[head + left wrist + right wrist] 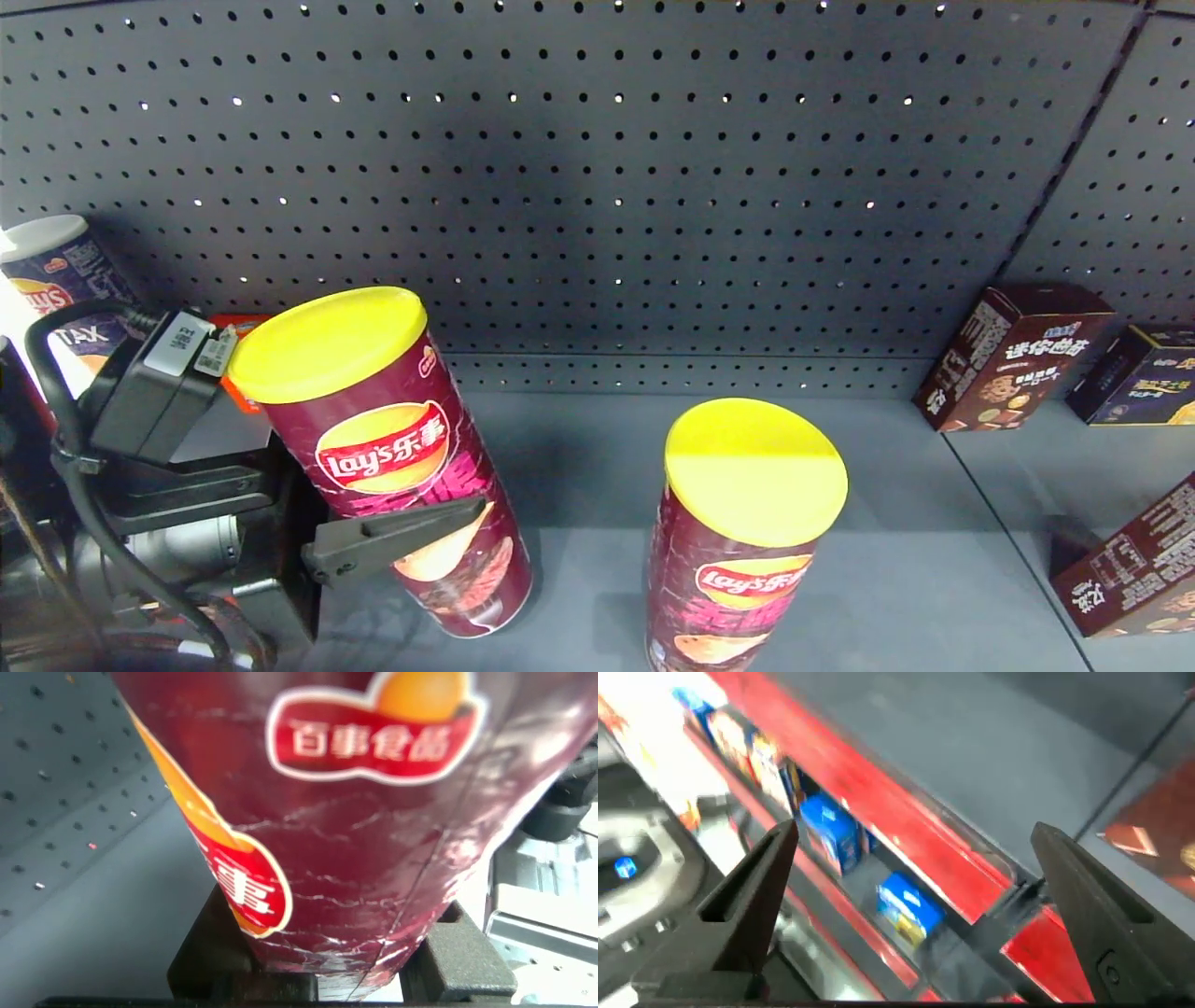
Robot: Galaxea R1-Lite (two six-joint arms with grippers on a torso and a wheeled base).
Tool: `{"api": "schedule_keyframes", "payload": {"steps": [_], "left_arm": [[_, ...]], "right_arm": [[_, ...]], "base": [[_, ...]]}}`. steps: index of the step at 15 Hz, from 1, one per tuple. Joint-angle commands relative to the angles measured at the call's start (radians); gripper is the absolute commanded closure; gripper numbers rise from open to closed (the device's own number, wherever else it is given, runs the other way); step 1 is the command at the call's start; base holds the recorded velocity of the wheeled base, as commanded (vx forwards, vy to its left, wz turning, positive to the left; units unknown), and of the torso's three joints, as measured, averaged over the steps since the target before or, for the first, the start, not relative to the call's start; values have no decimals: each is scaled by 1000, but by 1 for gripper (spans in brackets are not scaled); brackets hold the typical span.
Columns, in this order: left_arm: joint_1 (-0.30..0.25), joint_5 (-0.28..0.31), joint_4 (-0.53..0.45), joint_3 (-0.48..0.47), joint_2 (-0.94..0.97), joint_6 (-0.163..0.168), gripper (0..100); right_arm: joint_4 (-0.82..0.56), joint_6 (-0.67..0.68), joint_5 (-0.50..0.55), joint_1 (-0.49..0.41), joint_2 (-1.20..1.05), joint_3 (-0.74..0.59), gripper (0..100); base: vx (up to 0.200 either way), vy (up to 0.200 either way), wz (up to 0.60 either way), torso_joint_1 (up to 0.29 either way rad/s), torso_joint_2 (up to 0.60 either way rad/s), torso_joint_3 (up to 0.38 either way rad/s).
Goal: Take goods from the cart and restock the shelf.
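A maroon chip can with a yellow lid leans to the left over the grey shelf board. My left gripper is shut on its lower body, one finger lying across the front. Whether its base touches the board I cannot tell. The left wrist view shows the can close up, clamped in the left gripper. A second, matching can stands upright to the right, apart from the first. My right gripper is open and holds nothing, off a red shelf rail.
A perforated back panel closes the shelf behind. A blue chip can stands far left. On the right are a brown cookie box, a dark blue box and another brown box. Blue boxes sit below the red rail.
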State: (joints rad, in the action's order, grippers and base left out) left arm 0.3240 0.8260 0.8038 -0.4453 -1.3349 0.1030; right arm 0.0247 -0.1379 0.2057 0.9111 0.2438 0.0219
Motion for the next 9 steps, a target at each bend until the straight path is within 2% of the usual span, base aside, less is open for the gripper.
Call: {"api": "schedule_keyframes", "payload": {"steps": [1,2,3,4,5,6,7,9], "left_arm": [[0,1,2,5,-1,0,100],[0,2,2,5,-3,0,100],[0,2,2,5,-3,0,100],[0,4,3,7,-4,0,100],[0,5,5,7,-4,0,100],[1,7,5,7,-4,1,100],[6,7,6,7,-7,1,100],[13,7,8,5,-10,1,100]], "right_arm": [[-25,12,-5,-69,48,9,0],[-25,15,-5,-112,123,7,0],[-25,15,-5,-118,135,7,0],[-25,27,-5,-221,255,7,0],[-23,27,-5,-248,273,7,0],[-25,27,-3,-317,301,7,0],[-23,27,1,-426,325,7,0],[-25,27,37,-528,341,9,0]], "base": [[0,0,0,0,0,0],[0,0,0,0,0,0],[0,0,0,0,0,0],[0,0,0,0,0,0],[0,0,0,0,0,0],[0,0,0,0,0,0],[0,0,0,0,0,0],[0,0,0,0,0,0]]}}
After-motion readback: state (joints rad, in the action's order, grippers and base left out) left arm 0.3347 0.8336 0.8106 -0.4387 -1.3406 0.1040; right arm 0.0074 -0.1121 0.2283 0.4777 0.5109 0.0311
